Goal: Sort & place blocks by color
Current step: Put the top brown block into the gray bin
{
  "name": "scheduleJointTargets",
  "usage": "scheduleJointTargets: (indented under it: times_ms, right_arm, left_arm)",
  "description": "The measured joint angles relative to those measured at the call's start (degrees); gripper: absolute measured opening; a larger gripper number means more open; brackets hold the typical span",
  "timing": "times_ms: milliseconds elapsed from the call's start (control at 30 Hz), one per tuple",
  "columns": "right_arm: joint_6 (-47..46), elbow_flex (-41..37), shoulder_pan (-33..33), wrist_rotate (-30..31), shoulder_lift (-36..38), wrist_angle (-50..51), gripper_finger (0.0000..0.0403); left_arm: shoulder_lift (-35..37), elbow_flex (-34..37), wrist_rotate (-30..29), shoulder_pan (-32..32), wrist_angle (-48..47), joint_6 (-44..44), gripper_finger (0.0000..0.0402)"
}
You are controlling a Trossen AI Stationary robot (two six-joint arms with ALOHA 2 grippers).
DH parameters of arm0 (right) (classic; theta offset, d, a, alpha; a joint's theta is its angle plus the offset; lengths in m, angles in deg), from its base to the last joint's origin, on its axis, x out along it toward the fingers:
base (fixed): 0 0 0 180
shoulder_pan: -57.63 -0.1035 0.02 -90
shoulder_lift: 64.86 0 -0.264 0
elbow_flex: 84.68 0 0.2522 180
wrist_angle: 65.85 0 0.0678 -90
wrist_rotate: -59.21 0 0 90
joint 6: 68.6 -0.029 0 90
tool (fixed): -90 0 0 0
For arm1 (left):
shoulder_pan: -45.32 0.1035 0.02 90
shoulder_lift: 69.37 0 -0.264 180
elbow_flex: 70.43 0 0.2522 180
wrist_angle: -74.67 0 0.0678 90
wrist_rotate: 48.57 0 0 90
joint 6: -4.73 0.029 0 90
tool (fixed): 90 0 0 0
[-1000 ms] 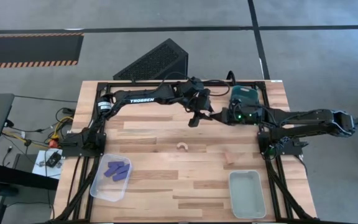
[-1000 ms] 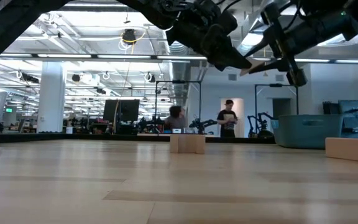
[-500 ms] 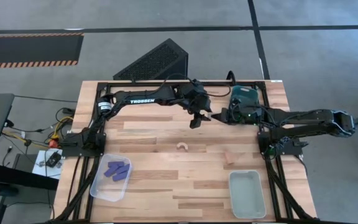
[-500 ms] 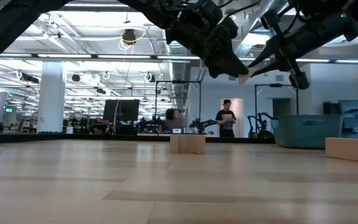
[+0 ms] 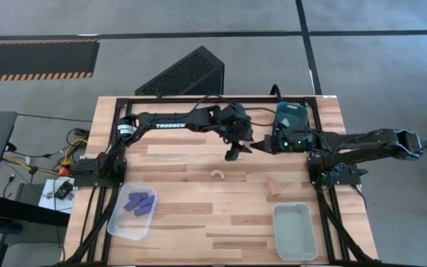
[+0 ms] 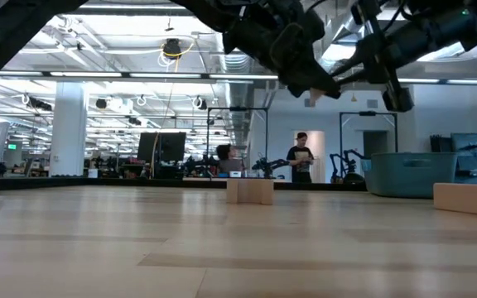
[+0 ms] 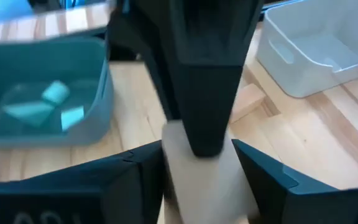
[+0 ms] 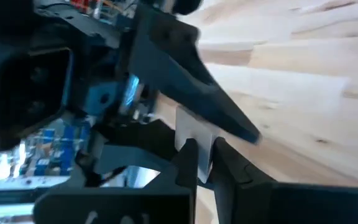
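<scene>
Since 1 second ago the left tool [image 5: 233, 153] and right tool [image 5: 256, 144] have drawn closer above the tabletop [image 5: 176, 200], meeting over a pale, smooth wooden block [image 7: 207, 177]. The right tool pinches it nearly shut; the left tool's fingers flank it, parted. A tan arch [image 5: 217, 175] lies below.

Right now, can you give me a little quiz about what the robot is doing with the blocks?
1. True or false: the purple blocks lie in the clear bin.
2. How many tan pieces lie on the table? A one, B two, C four.
3. Fill in: the right gripper pinches a ___ held block.
Key: 1 true; 2 B, the arch and the loose piece; 3 tan.
</scene>
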Motion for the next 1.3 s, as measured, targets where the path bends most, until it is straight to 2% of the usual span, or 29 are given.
scheduleJointTargets:
  times_ms: [233,467,600,833,1033,1300]
  right_arm:
    - [-3.0,0.0,-3.0,0.6,0.1,-0.3,0.0055]
    - [-3.9,0.0,-4.8,3.7,0.0,-0.6,0.0073]
    - [-3.9,0.0,-5.0,4.8,0.0,-0.7,0.0076]
    - [-4.1,0.0,-5.1,4.6,0.0,-0.3,0.0044]
    - [-2.8,0.0,-5.7,4.6,0.0,0.3,0.0029]
    - [-1.4,0.1,-10.5,8.2,0.5,-0.9,0.0066]
  left_arm:
    - [0.0,0.1,-0.6,-2.0,1.5,2.6,0.0105]
    - [0.0,0.1,-2.5,-2.3,0.8,2.0,0.0123]
    - [0.0,0.0,-4.0,-2.3,-1.0,-0.3,0.0109]
    - [0.0,0.0,-4.8,-3.1,-3.4,-2.9,0.0100]
    - [0.2,0.0,-10.7,-4.6,-3.9,-2.3,0.0109]
    - [2.6,0.0,-11.5,-4.7,-5.1,-5.8,0.0104]
